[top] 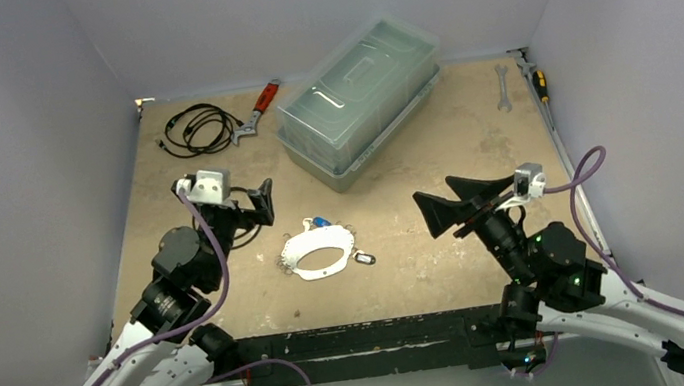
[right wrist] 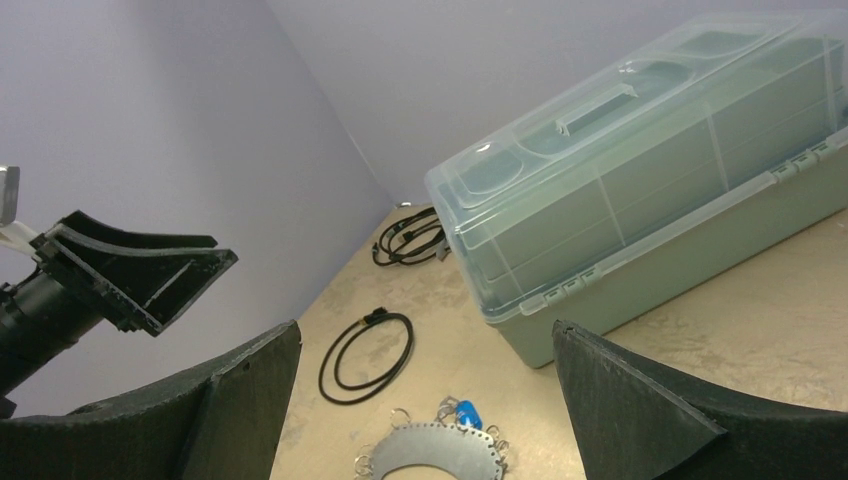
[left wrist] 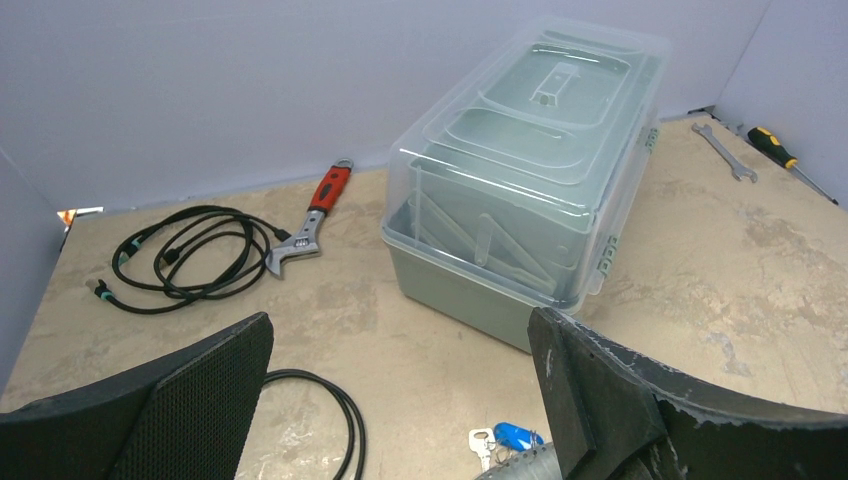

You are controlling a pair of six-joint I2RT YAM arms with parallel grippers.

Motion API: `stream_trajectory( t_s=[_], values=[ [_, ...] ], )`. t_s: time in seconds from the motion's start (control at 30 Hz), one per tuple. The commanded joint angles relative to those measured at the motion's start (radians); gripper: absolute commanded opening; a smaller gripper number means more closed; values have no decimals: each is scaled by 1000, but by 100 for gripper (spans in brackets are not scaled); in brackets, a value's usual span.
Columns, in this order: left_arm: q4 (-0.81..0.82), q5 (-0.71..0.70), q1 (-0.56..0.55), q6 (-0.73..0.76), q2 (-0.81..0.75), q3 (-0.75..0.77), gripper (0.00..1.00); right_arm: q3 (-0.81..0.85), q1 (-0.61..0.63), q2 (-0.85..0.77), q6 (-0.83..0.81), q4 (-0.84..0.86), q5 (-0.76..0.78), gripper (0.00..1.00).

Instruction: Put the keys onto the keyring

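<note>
The keyring [top: 316,238] is a whitish, perforated hoop lying flat on the table's near middle, with small metal rings along its rim. One of the keys, with a blue tag [top: 320,222], lies at the hoop's far edge. The other, with a dark tag [top: 364,258], lies at its right edge. My left gripper [top: 258,210] hovers open just left of the hoop, and its wrist view shows the blue-tagged key [left wrist: 517,436] low between the fingers. My right gripper [top: 446,204] hovers open to the right. Its view shows the keyring [right wrist: 430,455] and blue tag [right wrist: 467,412] below.
A clear-lidded green box [top: 360,99] stands at the back centre. A coiled black cable [top: 198,129] and a red-handled wrench [top: 256,112] lie back left. A flat wrench [top: 502,88] and a screwdriver [top: 536,80] lie back right. Another cable loop [right wrist: 368,355] lies near the left gripper.
</note>
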Motion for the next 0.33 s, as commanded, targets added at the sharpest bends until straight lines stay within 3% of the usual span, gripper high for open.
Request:
stream_trajectory(
  t_s=[0.0, 0.3],
  values=[
    [4, -5, 5, 7, 0, 33, 99, 12, 0, 1, 14, 6, -8, 99],
    [-1, -9, 5, 6, -10, 34, 99, 85, 0, 126, 14, -49, 52, 99]
  ],
)
